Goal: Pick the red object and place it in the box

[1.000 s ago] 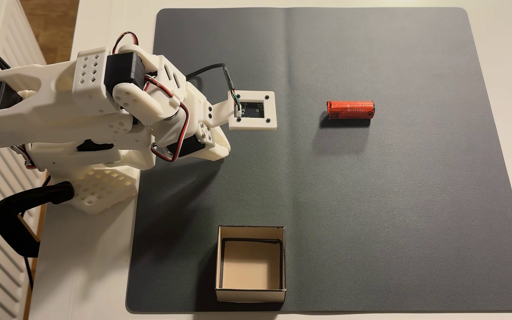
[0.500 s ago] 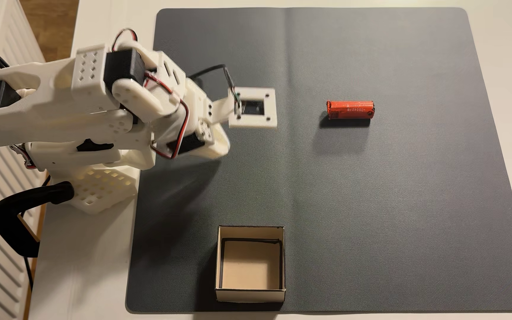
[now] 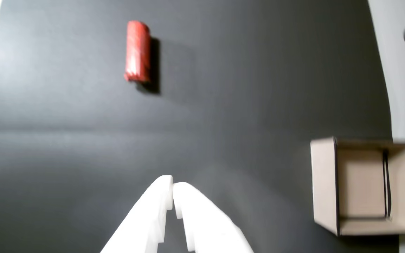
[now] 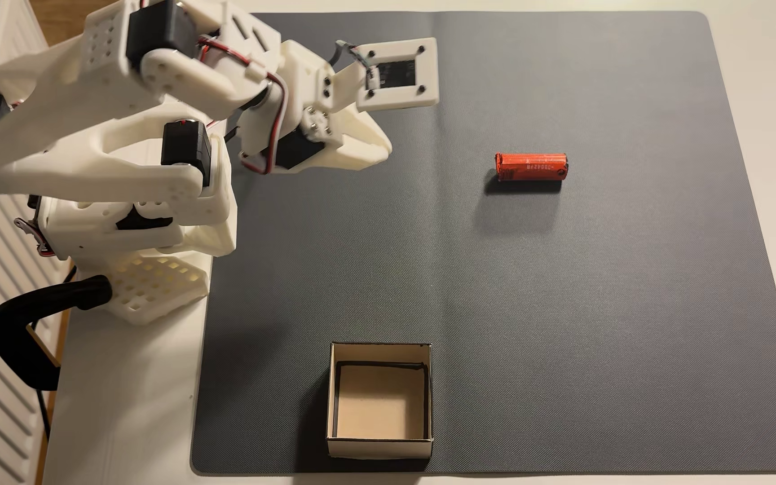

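The white plastic hand [image 3: 173,188], fingertips meeting, is hovering over the woven grey mat [image 4: 563,303], well short of the crinkled red object [image 4: 531,166] whose digits are showing in the fixed view, the cardboard box [image 3: 323,182] sitting off to its right.

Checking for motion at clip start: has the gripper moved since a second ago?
Yes. In the fixed view the gripper has shifted toward the mat's top edge and slightly right, nearer the red object.
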`<action>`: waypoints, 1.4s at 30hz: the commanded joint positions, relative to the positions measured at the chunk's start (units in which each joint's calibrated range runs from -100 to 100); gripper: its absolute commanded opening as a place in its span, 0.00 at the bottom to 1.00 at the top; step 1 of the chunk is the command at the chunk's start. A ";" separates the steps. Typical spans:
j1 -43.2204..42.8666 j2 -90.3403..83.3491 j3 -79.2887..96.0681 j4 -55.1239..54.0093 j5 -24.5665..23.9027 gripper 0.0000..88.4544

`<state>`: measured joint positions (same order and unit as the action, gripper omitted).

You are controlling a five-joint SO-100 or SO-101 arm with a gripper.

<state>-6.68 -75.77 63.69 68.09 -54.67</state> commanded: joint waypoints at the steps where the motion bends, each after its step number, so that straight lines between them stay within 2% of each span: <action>1: -1.56 13.35 -7.04 -9.17 0.07 0.01; 8: -6.46 36.31 -8.67 -28.84 -0.35 0.03; 13: -8.98 47.19 -8.67 -39.24 -1.03 0.19; 17: -9.73 53.15 -9.13 -45.10 -2.43 0.26; 30: -8.09 71.17 -25.27 -46.41 -1.96 0.27; 42: -8.76 82.48 -31.71 -47.02 -1.91 0.27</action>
<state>-15.00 5.65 35.31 21.74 -56.88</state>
